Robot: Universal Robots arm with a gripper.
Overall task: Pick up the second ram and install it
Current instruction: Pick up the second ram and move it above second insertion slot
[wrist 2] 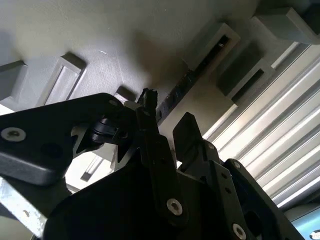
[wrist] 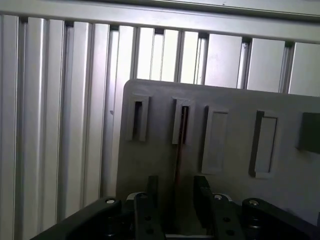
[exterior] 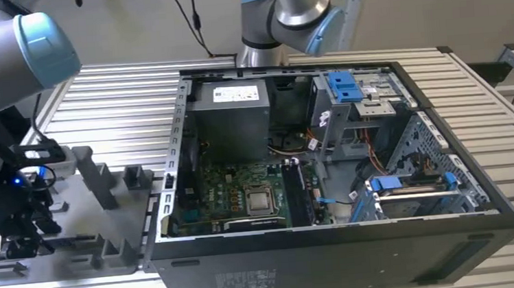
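You're at the pick-up step; the second ram (wrist: 179,150) stands edge-up between your open jaws, slotted in the grey fixture plate (wrist: 160,100); closing calls for square centring.

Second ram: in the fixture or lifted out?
In the fixture. The second ram stands on edge in a slot of the grey fixture plate; the gripper straddles it, jaws open.
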